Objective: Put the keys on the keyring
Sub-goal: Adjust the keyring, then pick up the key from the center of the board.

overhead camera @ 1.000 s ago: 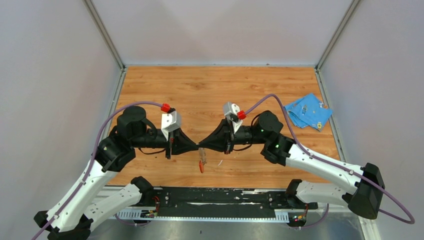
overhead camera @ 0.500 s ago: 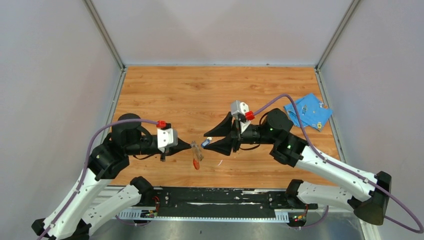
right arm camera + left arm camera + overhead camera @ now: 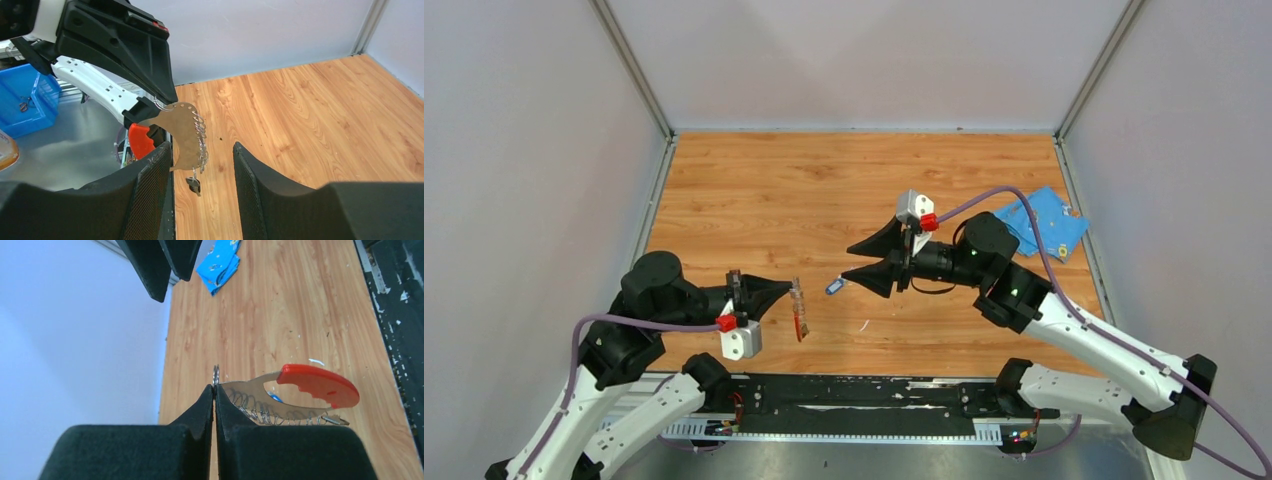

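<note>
Threading in progress: the left gripper (image 3: 789,291), fingers pressed together, pinches the small metal ring end of a curved silvery-grey strap keyring with a red tip (image 3: 312,384), holding it in the air above the near edge of the wooden table (image 3: 774,190). A small dark-headed key (image 3: 194,184) appears to hang from it. The right gripper (image 3: 846,263) faces it, jaws spread and empty. A tiny blue-headed key (image 3: 834,287) sits just beside its lower fingertip, apparently on the surface near the middle. The likely next move is the right gripper closing on the keyring that the left one holds.
</note>
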`<state>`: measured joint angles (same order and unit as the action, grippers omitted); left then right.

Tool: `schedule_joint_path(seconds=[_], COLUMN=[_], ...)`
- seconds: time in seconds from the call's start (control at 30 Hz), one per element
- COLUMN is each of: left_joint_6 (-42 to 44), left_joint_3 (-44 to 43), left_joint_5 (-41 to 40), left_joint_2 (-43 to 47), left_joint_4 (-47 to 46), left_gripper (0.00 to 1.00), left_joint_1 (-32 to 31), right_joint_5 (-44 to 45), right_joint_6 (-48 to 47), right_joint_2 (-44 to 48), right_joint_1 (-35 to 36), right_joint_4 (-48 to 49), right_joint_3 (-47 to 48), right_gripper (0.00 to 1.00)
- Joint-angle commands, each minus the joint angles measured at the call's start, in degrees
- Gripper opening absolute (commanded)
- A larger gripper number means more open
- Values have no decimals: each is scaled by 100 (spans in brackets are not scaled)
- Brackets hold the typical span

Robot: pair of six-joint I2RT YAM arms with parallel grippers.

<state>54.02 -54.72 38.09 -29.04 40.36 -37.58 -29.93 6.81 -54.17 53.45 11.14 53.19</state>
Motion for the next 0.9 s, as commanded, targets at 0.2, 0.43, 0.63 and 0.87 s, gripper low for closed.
schedule_joint_path(seconds=[0.2, 0.43, 0.63, 0.87], left_joint_6=[-273, -2178, -2875, -3067], left_joint_3=[-35, -10, 403, 523], left_joint_5=[-201, -1266, -1650, -1693], left_joint_2=[-45, -302, -85, -30], left_joint_4=[-77, -42, 218, 585], left_gripper=[0, 0, 0, 0], left_joint_1=[-12, -12, -12, 31], right_joint_5=[-248, 574, 2076, 2408], right_joint_6=[-127, -424, -60, 309], right_joint_2=[-305, -732, -1156, -2385], right_joint_1=[-124, -124, -123, -186], right_joint_4=[-180, -1624, -1926, -1166], right_joint_3=[137, 478, -44, -449], right_gripper=[54, 64, 82, 79])
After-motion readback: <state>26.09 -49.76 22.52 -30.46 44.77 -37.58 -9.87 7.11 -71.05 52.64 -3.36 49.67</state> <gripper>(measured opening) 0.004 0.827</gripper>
